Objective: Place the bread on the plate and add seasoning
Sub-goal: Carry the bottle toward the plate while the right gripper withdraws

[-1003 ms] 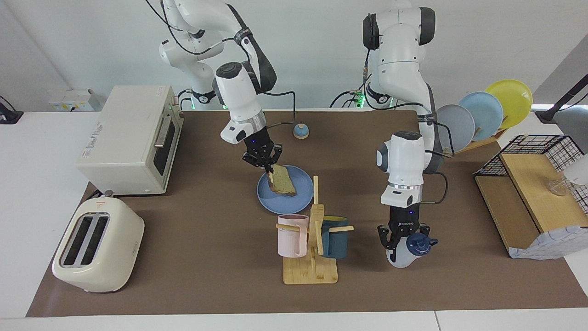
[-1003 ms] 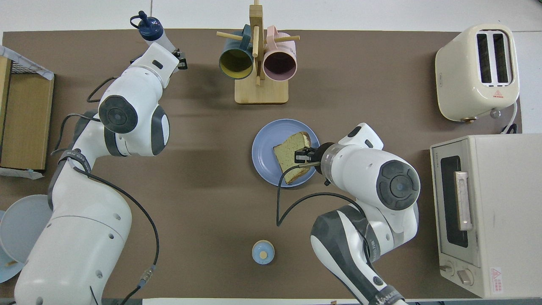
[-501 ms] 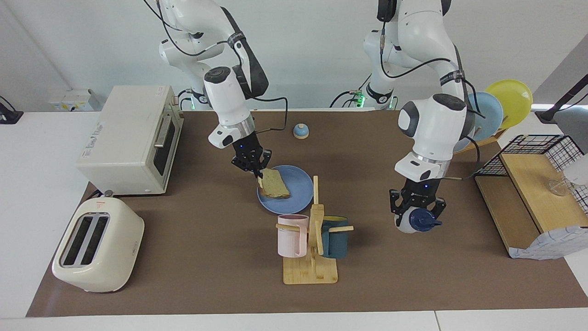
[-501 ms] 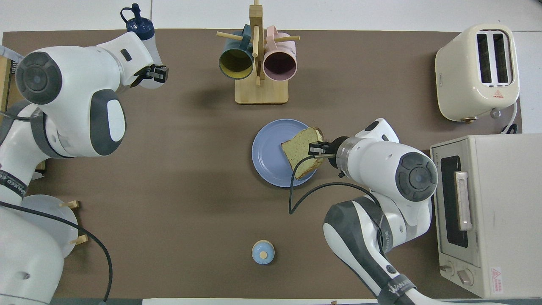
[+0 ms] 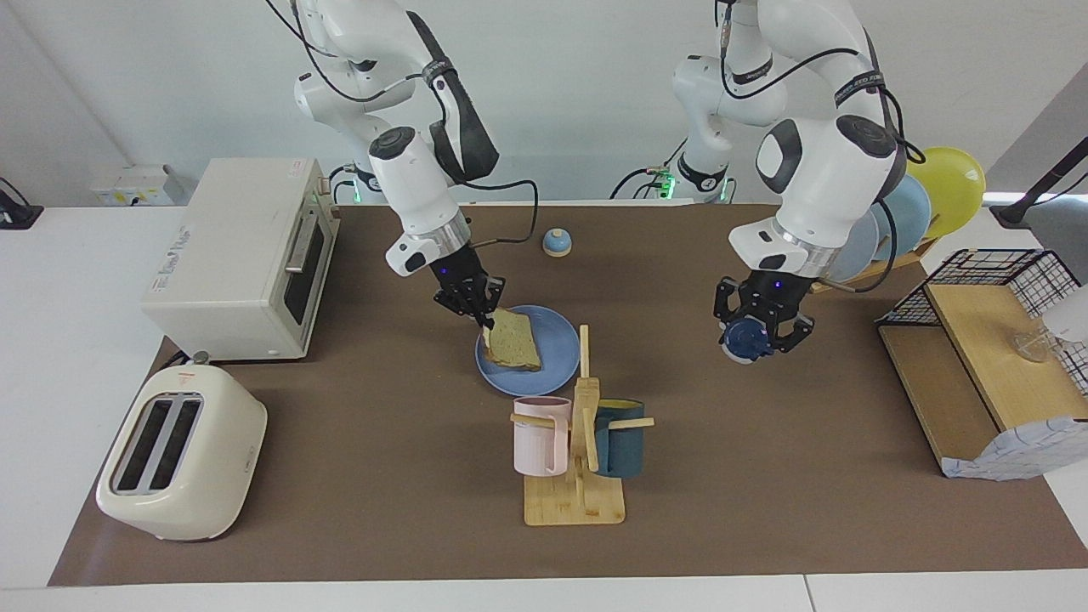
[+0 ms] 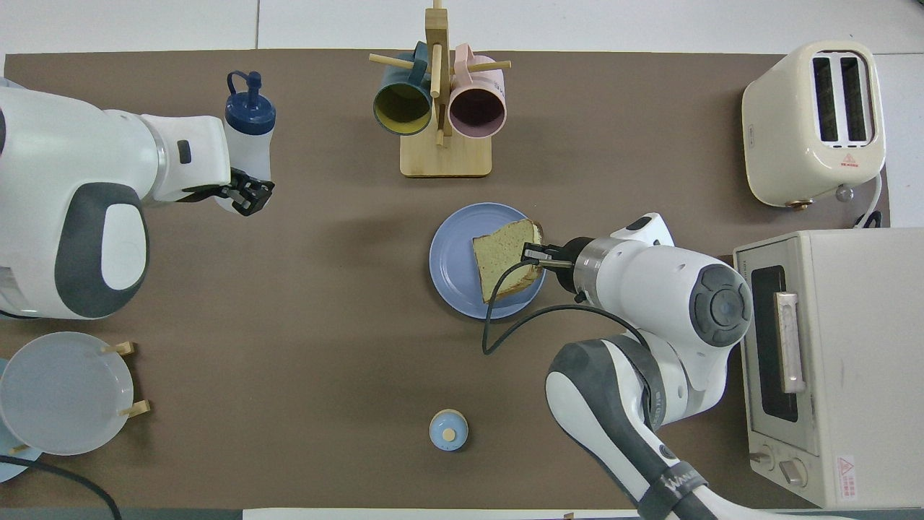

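Item one, the bread (image 5: 513,338): a square tan slice with a darker crust, at the centre of the facing frame; I hold it by one crust edge in the right gripper (image 5: 484,319), fingers closed on it, the slice tilted with its lower edge on the plate (image 5: 544,370); I judge it light, soft and crumbly, apt to tear or sag if pinched hard, so the crust is the place to hold and a gentle release should lay it flat. Item two, the plate: round, medium blue, shallow rim, flat on the table just above the mug stand (image 5: 576,459) in that frame; stiff, likely slick. Item three, the seasoning (image 6: 246,148): translucent white squeeze bottle with a navy cap, upper left of the overhead frame; the left gripper (image 6: 249,193) is clamped round its body, raised over bare table; I judge it light and yielding, so too firm a squeeze may dispense early; hold at mid-body.
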